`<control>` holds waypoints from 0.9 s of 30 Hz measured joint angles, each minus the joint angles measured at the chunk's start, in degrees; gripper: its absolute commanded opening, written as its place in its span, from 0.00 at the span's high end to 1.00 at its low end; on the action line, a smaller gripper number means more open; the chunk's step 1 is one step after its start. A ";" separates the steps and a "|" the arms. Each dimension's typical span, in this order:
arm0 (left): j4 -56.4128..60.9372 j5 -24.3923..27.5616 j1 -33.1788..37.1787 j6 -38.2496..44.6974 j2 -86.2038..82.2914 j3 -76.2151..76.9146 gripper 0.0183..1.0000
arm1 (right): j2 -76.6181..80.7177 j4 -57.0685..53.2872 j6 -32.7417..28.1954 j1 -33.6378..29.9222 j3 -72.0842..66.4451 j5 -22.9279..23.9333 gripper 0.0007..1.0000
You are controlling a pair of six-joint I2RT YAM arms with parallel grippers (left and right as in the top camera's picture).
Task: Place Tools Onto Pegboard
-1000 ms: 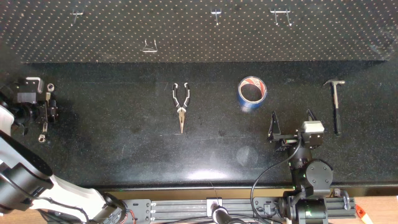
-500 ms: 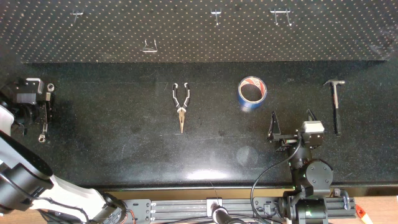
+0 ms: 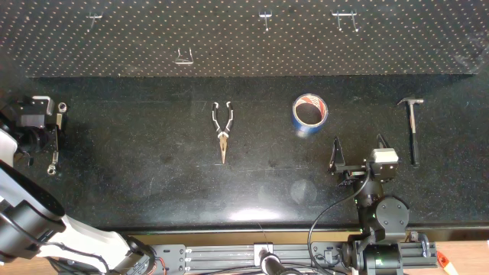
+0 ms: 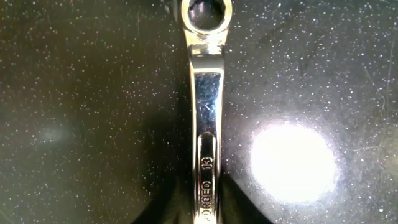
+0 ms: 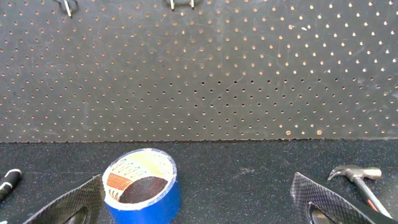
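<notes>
A silver wrench lies on the black table at the far left, its ring end toward the pegboard. My left gripper sits over it, and in the left wrist view its dark fingers are closing on the shaft from both sides, not yet shut on it. Needle-nose pliers lie mid-table, a blue tape roll to their right, and a hammer at the far right. My right gripper stands open near the front edge, in front of the tape.
Metal hooks hang on the pegboard: one at the left, a wider one lower down, one in the middle and a double one at the right. Open table lies between the tools.
The left gripper's fingers have drawn in around the wrench and it stayed in place. The right arm and the other tools stayed put.
</notes>
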 measured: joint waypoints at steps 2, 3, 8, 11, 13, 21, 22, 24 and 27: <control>0.02 0.00 0.00 0.00 0.00 0.00 0.82 | 0.00 0.00 0.00 0.00 0.00 0.00 0.02; 0.02 0.02 0.00 0.00 0.00 0.00 0.83 | 0.00 0.00 0.00 0.00 0.00 0.00 0.02; 0.04 0.02 -0.02 -0.74 0.00 0.00 0.88 | -0.02 0.00 0.00 0.00 0.00 0.00 0.02; 0.04 0.02 -0.02 -1.31 0.00 0.00 0.90 | -0.02 0.00 0.00 0.00 0.00 0.00 0.02; 0.04 0.02 -0.02 -1.51 0.00 0.00 0.90 | 0.00 0.00 0.00 0.00 0.00 0.02 0.02; 0.04 0.02 -0.02 -1.53 0.00 0.00 0.91 | 0.00 0.00 0.00 0.00 0.00 0.00 0.02; 0.04 0.02 0.00 -1.53 0.00 0.00 0.91 | 0.00 0.00 0.00 0.00 0.00 0.00 0.02; 0.04 0.02 0.00 -1.53 0.00 0.00 0.90 | -0.02 0.00 0.00 0.00 0.00 0.00 0.02; 0.04 0.02 0.00 -1.51 0.00 0.00 0.91 | -0.02 0.00 0.00 0.00 0.00 0.00 0.02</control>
